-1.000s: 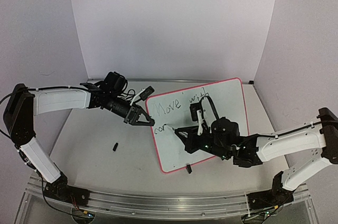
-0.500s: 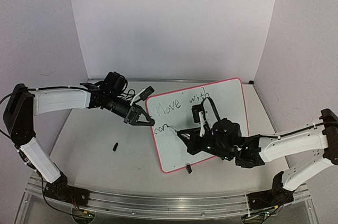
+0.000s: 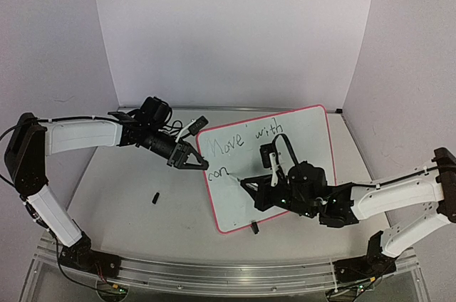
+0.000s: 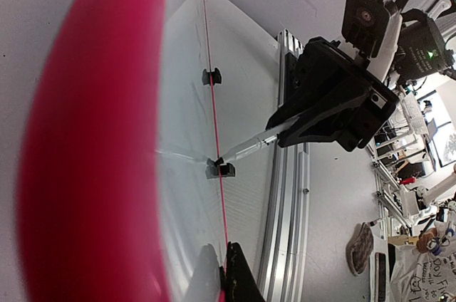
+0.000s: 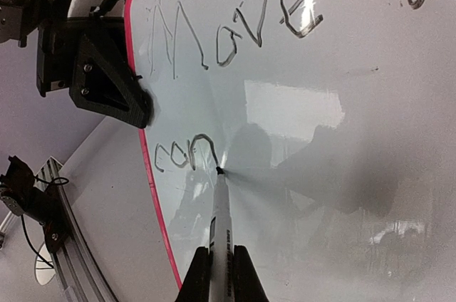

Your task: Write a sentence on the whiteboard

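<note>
My right arm reaches low across the whiteboard [image 3: 313, 138], which lies slanted on the table [image 3: 107, 195]. The right gripper [image 3: 247, 183] is closed tight around a thin marker [image 5: 219, 216] whose tip touches the board just after "con". My left arm stretches in from the far left, and the left gripper [image 3: 194, 163] is clamped on the board's pink left rim. The sentence [image 5: 228, 31] runs in 2 rows: "Move with" above, "con" below. A small black piece [image 3: 154, 196] lies loose on the table left of the board, and a black clip foot [image 3: 254, 228] sits on its near edge.
</note>
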### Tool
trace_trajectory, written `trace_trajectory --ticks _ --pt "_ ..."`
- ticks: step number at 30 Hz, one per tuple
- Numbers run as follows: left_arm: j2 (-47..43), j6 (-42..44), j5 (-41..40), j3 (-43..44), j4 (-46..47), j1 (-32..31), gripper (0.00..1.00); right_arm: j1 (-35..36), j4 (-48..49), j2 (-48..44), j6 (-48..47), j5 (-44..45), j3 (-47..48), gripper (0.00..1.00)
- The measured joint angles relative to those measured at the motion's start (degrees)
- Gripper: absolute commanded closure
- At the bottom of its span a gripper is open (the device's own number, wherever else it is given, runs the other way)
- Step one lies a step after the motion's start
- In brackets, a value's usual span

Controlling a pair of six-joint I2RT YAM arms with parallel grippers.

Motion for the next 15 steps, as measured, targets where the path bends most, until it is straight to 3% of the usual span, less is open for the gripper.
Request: trace_trajectory --ticks 15 --pt "0.0 0.5 -0.1 0.4 -0.5 -0.3 1.00 -0.5 -10.0 -6.4 -3.8 -3.3 1.1 1.00"
